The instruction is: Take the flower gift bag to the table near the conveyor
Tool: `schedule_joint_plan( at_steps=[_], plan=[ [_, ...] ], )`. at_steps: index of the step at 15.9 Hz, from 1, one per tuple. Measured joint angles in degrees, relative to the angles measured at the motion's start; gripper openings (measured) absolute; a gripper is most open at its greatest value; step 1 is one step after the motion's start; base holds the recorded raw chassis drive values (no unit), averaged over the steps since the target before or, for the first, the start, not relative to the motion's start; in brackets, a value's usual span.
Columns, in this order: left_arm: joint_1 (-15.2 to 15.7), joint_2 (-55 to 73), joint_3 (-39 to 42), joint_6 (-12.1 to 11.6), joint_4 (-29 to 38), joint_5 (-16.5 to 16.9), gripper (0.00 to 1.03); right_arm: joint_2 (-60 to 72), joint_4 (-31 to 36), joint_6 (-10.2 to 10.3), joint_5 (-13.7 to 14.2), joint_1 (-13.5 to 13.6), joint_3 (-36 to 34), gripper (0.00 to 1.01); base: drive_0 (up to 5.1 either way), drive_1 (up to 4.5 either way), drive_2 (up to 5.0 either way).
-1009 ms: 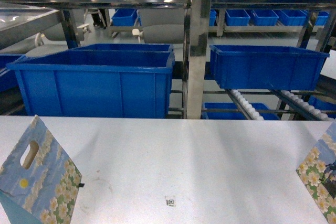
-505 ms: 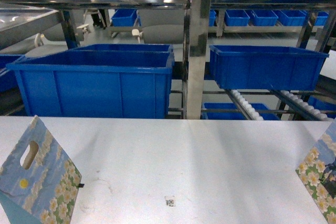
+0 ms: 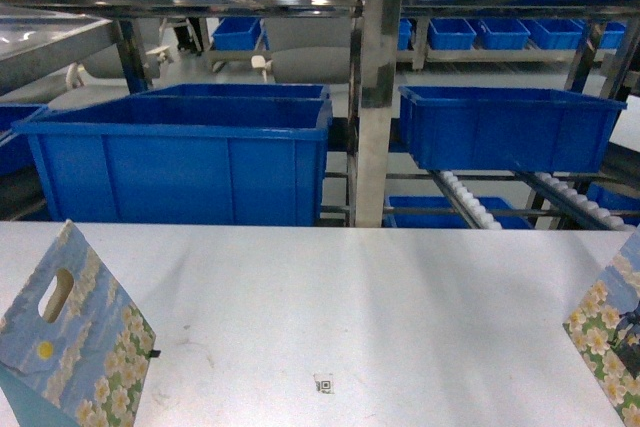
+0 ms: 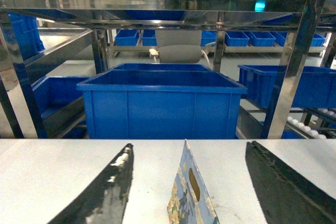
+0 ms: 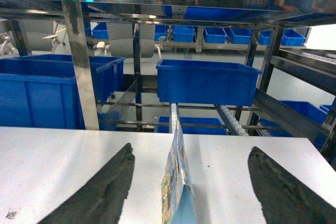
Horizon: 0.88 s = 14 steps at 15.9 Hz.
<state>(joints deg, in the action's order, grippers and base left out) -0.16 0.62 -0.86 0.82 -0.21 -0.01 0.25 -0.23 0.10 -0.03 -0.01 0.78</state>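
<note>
Two flower gift bags stand upright on the white table [image 3: 380, 297]. One bag [image 3: 75, 347] is at the near left and the other [image 3: 610, 332] at the near right edge, cut off by the frame. Neither gripper shows in the head view. In the left wrist view the left bag [image 4: 190, 198] stands on the table, with no gripper fingers in sight. My right gripper [image 5: 191, 148] likewise doesn't show around the right bag [image 5: 177, 187] in the right wrist view. The conveyor [image 3: 470, 202] with white rollers slopes behind the table's far right edge.
A large blue bin [image 3: 180, 157] sits in the steel racking just beyond the table's far edge, and a second blue bin [image 3: 510, 127] rests on the roller tracks. A steel upright [image 3: 375, 87] stands between them. A small square code mark [image 3: 323, 384] lies on the tabletop.
</note>
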Motion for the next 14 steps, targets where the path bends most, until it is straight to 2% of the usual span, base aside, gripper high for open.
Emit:
schedule_joint_plan(
  at_steps=[1,3,4,14],
  plan=[
    [0.0,0.0,-0.02,0.0,0.0,0.0,0.81,0.0,0.02,0.0,0.0,0.0,0.0,0.82,0.0,0.0,0.0],
    [0.0,0.0,-0.02,-0.04,0.0,-0.02,1.0,0.0,0.0,0.04,0.0,0.0,0.0,1.0,0.0,0.0,0.0],
    [0.0,0.0,-0.02,-0.04,0.0,0.0,0.98,0.0,0.02,0.02,0.0,0.0,0.0,0.97,0.0,0.0,0.0],
    [0.0,0.0,-0.02,-0.04,0.0,0.0,0.98,0.0,0.0,0.02,0.0,0.0,0.0,0.98,0.0,0.0,0.0]
  ],
)
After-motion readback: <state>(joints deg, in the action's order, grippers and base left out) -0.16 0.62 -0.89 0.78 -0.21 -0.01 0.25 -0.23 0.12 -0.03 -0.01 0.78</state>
